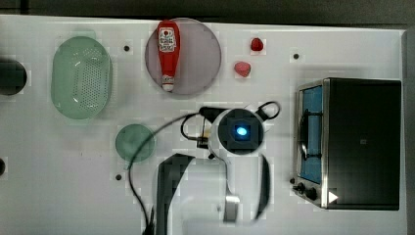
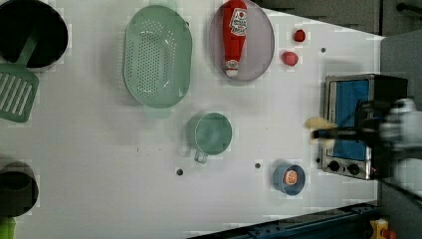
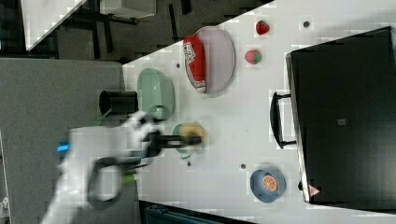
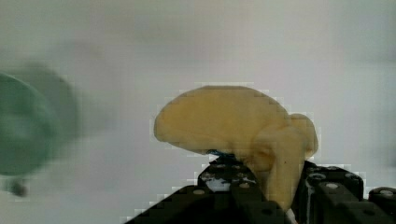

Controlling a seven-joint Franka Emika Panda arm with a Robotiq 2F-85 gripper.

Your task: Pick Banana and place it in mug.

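Note:
The Banana (image 4: pixel 224 121), pale yellow and lumpy, is clamped between the black fingers of my gripper (image 4: pixel 280 189), which is shut on it. In the left view the Banana (image 2: pixel 318 123) hangs at the gripper (image 2: pixel 326 133) tip, in front of the oven and well to the left view's right of the mug (image 2: pixel 212 133). The right view puts the Banana (image 3: pixel 191 131) in the gripper (image 3: pixel 195 140) right over or beside the dark green mug (image 3: pixel 179 130), partly covering it. From the top, the arm's wrist (image 1: pixel 240 131) hides the fingers; the mug (image 1: pixel 135 142) lies to the top view's left. The mug (image 4: pixel 23 126) shows blurred in the wrist view.
A pale green colander (image 1: pixel 80 77) and a plate (image 1: pixel 200 58) with a ketchup bottle (image 1: pixel 168 51) lie along the far side. Two small red fruits (image 1: pixel 242 68) lie near the toaster oven (image 1: pixel 362 142). A blue bowl (image 2: pixel 288 178) holds an orange slice. A green spatula (image 2: pixel 17 94) lies at the left view's left.

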